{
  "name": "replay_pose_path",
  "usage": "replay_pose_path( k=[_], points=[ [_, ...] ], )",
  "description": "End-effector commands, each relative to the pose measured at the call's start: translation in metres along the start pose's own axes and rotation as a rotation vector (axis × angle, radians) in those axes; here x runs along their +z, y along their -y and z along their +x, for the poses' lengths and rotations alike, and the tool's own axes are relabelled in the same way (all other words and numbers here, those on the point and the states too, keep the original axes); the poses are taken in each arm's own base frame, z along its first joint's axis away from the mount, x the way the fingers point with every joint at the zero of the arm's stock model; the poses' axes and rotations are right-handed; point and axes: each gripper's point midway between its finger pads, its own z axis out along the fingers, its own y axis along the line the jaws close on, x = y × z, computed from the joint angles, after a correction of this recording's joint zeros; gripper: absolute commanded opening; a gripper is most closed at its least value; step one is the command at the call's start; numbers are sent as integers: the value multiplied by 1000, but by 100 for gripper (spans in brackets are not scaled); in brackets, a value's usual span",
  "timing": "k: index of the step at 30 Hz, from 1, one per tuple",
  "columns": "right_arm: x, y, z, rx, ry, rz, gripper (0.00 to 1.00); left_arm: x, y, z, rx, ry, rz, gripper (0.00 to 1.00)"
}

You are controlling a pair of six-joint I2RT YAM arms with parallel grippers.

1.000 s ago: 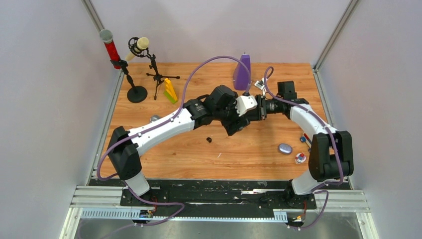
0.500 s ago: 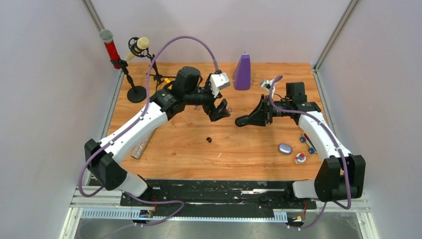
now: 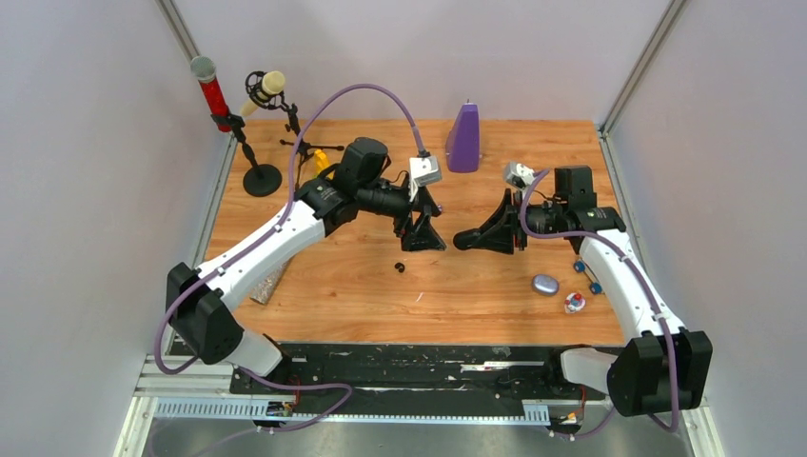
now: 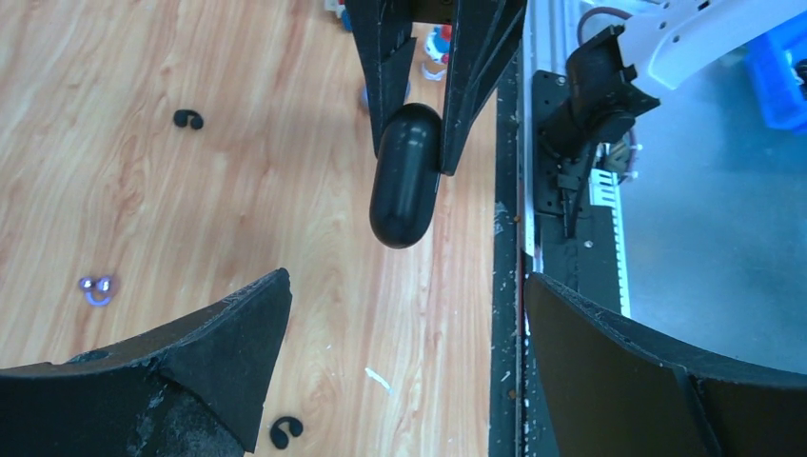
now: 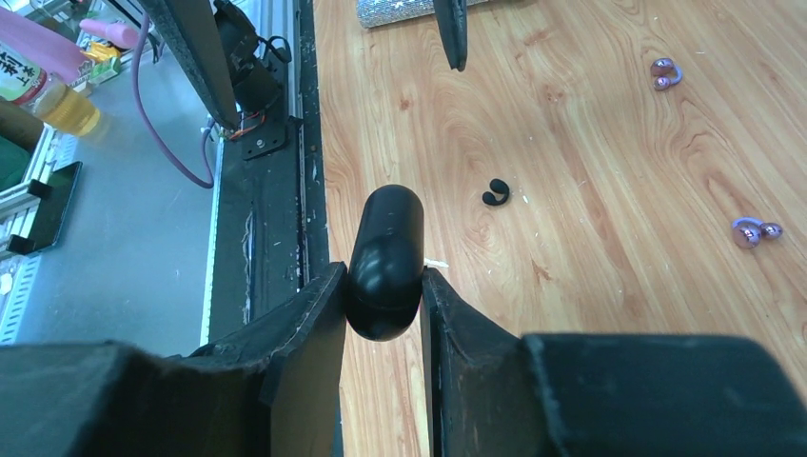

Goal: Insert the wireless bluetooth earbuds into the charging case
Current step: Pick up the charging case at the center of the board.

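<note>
Right gripper (image 5: 383, 286) pinches one end of a glossy black oval charging case (image 5: 388, 238), lid closed, held off the wooden table (image 3: 476, 305) and pointed at the left gripper (image 4: 407, 286), whose jaws are spread wide with nothing between them. Tiny black earbuds (image 4: 187, 118) and pale purple earbuds (image 5: 755, 230) lie loose on the wood, apart from that case. A pale purple oval case (image 3: 544, 284) sits on the table near the right arm.

You're looking at two matching builds: your left arm (image 3: 276, 238) and right arm (image 3: 623, 276) both wear smooth white shells between chunky black joints. A purple cable (image 3: 357, 90) trails along each one, and a small white camera box (image 3: 424, 170) sits at the wrist. The left gripper (image 4: 407, 286) and right gripper (image 5: 381, 276) have matte black, wedge-shaped fingers with a grainy, scuffed surface.
</note>
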Motion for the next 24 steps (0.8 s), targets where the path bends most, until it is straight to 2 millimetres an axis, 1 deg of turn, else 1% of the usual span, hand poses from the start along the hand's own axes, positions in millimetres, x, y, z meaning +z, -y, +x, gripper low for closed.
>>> replay_pose_path(
  k=[1,5,7,12,15,24],
  points=[
    [-1,-9,-4,-94,22,-33,0,6,11,-8,-7,37,79,100],
    [-2,-14,-5,-97,30,-53,0,16,12,-1,-15,12,91,100],
    [-2,-16,-6,-97,34,-64,0,24,11,6,-20,-11,95,100],
    [-2,-27,-7,-112,53,-107,0,35,9,15,-37,-47,103,100],
    [-3,-35,-6,-133,65,-132,0,38,7,14,-42,-53,104,100],
    [0,-38,1,-167,60,-149,0,39,12,7,-57,-40,139,100]
  ],
)
